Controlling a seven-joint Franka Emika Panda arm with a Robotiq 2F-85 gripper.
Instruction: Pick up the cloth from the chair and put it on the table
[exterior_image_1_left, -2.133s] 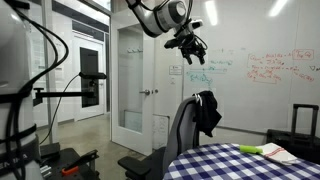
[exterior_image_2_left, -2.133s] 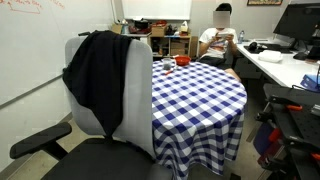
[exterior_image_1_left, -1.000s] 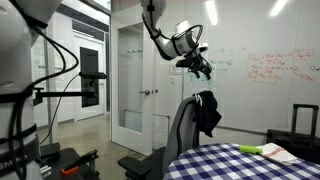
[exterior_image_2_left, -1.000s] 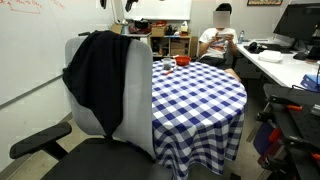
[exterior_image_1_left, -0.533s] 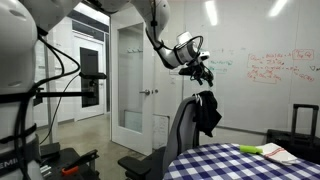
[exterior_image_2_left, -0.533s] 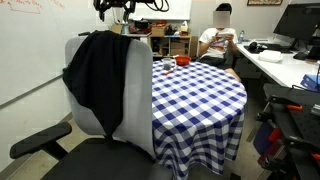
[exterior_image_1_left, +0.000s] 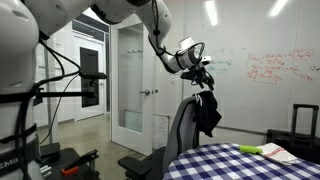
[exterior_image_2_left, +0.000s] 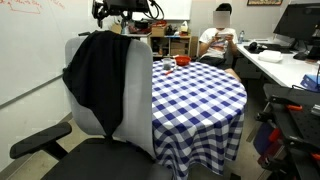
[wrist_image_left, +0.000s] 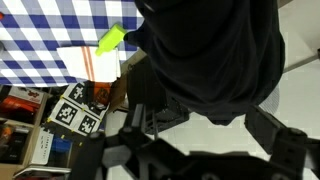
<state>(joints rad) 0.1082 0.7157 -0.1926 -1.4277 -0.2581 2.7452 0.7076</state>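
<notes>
The black cloth (exterior_image_1_left: 208, 112) hangs over the top of the dark grey chair backrest (exterior_image_1_left: 183, 128). It also shows draped over the chair (exterior_image_2_left: 138, 95) in an exterior view (exterior_image_2_left: 95, 75). My gripper (exterior_image_1_left: 203, 79) hovers just above the top of the cloth, also seen above the chair back (exterior_image_2_left: 118, 18). In the wrist view the cloth (wrist_image_left: 210, 55) fills the upper middle, and the open fingers (wrist_image_left: 200, 122) are spread below it, holding nothing. The table with the blue-and-white checkered tablecloth (exterior_image_2_left: 195, 95) stands right beside the chair (exterior_image_1_left: 240, 165).
A person (exterior_image_2_left: 218, 38) sits behind the table. A small red object (exterior_image_2_left: 182, 62) and a yellow-green item (exterior_image_1_left: 250, 149) with a striped towel lie on the table. A whiteboard wall (exterior_image_1_left: 260, 80), a door (exterior_image_1_left: 130, 80) and a desk with monitor (exterior_image_2_left: 290, 55) surround the area.
My gripper has descended and moved toward the chair back, from high above to just over the top of the cloth. The cloth and chair have not moved.
</notes>
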